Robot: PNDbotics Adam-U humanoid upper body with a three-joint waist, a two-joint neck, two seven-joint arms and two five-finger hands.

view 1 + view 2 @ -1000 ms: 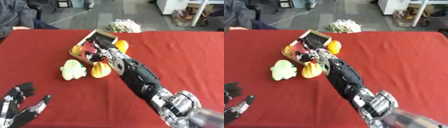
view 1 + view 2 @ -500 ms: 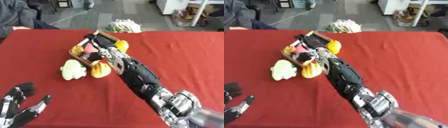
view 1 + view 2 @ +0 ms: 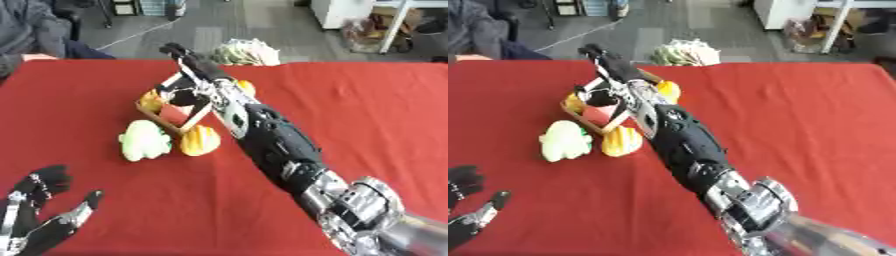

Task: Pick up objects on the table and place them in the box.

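Black and silver, the right arm runs from the lower right corner diagonally up across the bench, its forearm passing over the near side of the box. The right hand (image 3: 188, 61) reaches past the box's far rim with fingers stretched out straight, released and grasping nothing. Whether the palm touches the rim cannot be told.

Directly under the wrist sits the box (image 3: 194, 114), a small shallow tray with pale wooden-looking walls, tilted askew to the bench edges. Inside it show a red patch and something dark; what they are is not clear. In the box on the side away from the arm is a rounded orange-yellow object (image 3: 150, 100). Another yellow rounded object (image 3: 246, 87) peeks out from behind the wrist, on the arm's right. Nearer the robot than the hand, just beside the box's near corner, lies a ribbed yellow-orange pumpkin-like object (image 3: 200, 140). Just to its left lies a pale green, lumpy, cabbage-like object (image 3: 144, 140); the two are close to touching.

Beyond the fingertips, at the bench's far edge, lies a crumpled pale green and white bundle (image 3: 248, 52).

Well apart from all this, at the lower left corner, the left hand (image 3: 39, 220) rests idle with fingers spread and pointing level, holding nothing.

A smooth red cloth (image 3: 367, 115) covers the bench. Behind it is grey floor and furniture legs.
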